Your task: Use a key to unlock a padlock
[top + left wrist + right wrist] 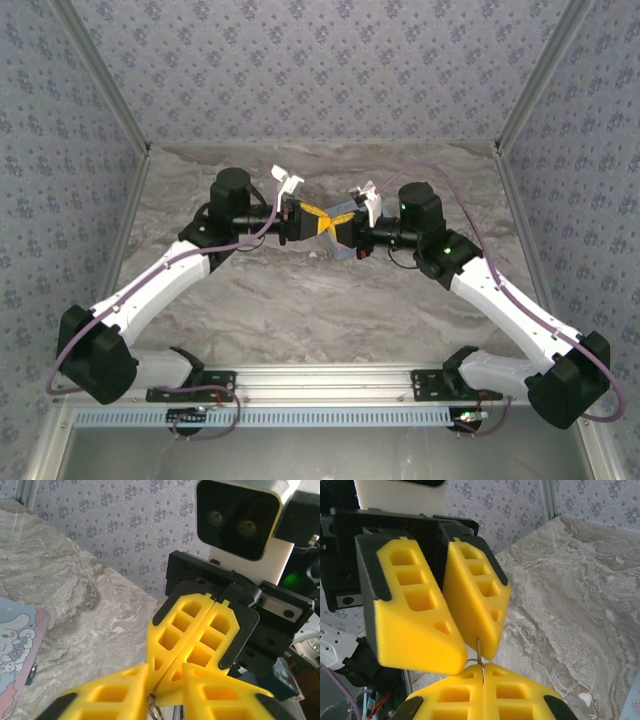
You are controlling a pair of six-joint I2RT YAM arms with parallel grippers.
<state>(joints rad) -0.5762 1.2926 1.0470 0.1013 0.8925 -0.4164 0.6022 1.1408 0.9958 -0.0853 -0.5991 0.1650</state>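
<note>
Passing the key [479, 650] between claws looks to be the step in hand, well before any unlocking. The two grippers meet tip to tip in the air above the table [75, 590]. The right gripper [482, 672] has its fingers pressed together on a thin metal stem, which I take for the key. Its wire ring [154, 711] hangs just beside it. The left gripper [165, 672] stands narrowly parted around the right one's tips, and I see it clamping nothing. Down on the table lies the tin [15, 650]. A tiny dark thing at its edge is probably the padlock [32, 673], well apart from both claws, though it is too small to be sure. Next, I judge, one claw must end with a firm hold on the key's head, leaving the blade free. The other must then go down to steady the padlock with its keyhole facing the key. With so thin a stem, a loose pinch could let it twist or drop.
</note>
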